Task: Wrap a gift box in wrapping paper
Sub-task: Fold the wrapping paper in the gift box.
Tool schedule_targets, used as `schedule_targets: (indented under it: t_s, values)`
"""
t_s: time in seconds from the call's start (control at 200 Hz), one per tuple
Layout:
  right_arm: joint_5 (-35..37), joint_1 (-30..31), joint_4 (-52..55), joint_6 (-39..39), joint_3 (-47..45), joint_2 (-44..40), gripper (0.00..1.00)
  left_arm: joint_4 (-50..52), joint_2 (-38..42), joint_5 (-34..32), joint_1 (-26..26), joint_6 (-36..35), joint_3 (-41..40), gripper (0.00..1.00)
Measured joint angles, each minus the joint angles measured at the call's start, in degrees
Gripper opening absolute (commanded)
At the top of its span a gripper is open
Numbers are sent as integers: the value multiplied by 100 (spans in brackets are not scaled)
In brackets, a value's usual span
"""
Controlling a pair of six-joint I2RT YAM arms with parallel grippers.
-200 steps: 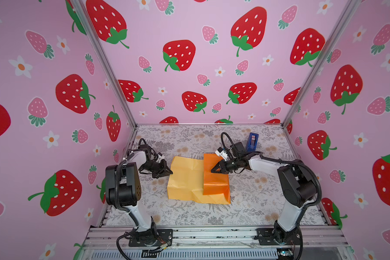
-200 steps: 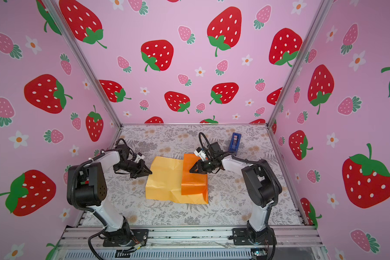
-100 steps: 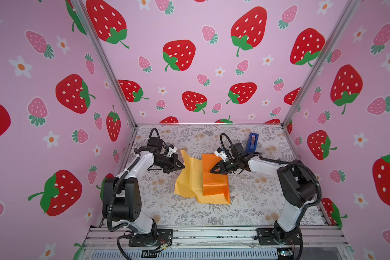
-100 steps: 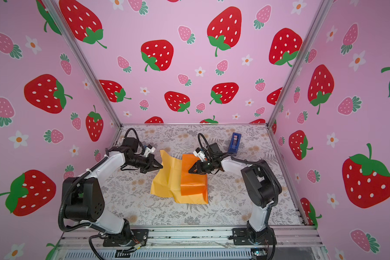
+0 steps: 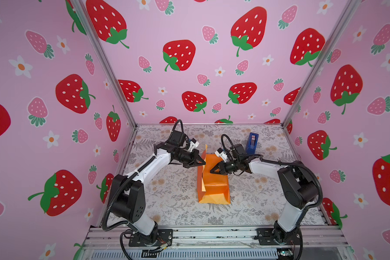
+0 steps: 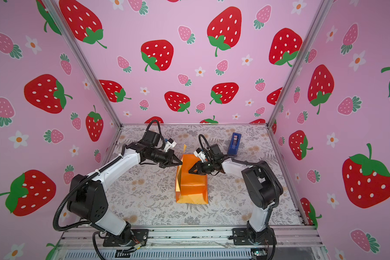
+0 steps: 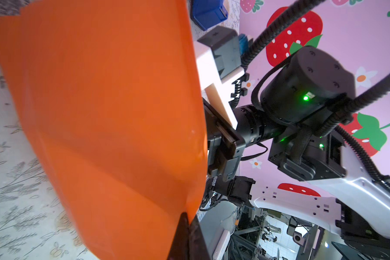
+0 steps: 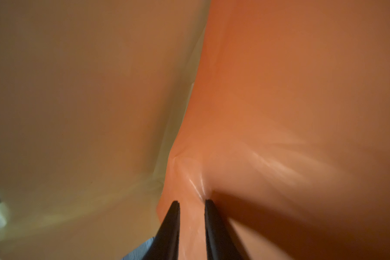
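The orange wrapping paper point(image 5: 213, 180) point(image 6: 193, 182) lies folded over a box-shaped bulk at the table's middle. The gift box is hidden under it. My left gripper point(image 5: 203, 163) point(image 6: 180, 162) is shut on the paper's left edge point(image 7: 188, 219) and holds that flap upright against the bulk's left side, pale face point(image 8: 77, 90) inward. My right gripper point(image 5: 211, 171) point(image 6: 189, 172) rests its tips on the glossy orange top point(image 8: 279, 90). Its jaws stand a narrow gap apart point(image 8: 191, 202) and dent the paper, with nothing between them.
A blue tape dispenser point(image 5: 252, 143) point(image 6: 234, 143) point(image 7: 208, 11) stands at the back right, just behind my right wrist. The floral table point(image 5: 173, 195) is walled on three sides, with a metal rail point(image 5: 212, 236) along the front.
My left gripper closed on the sheet's left edge, then lifted it and carried it right, so the flat left half now stands against the bulk. The right gripper has not moved.
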State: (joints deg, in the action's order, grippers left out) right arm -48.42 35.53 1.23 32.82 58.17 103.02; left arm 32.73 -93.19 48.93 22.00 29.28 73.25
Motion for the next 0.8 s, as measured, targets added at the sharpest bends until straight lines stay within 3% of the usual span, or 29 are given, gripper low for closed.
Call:
schedule_targets:
  t_s: [0.265, 0.475, 0.795]
  values:
    - [-22, -2, -295, 142, -109, -20, 23, -713, -669, 9, 557, 511, 345, 0]
    - [9, -15, -330, 264, -179, -105, 25, -1021, -1073, 197, 667, 702, 345, 0]
    - [330, -310, 883, 125, -470, -1088, 25, -1091, -1182, 208, 664, 699, 345, 0]
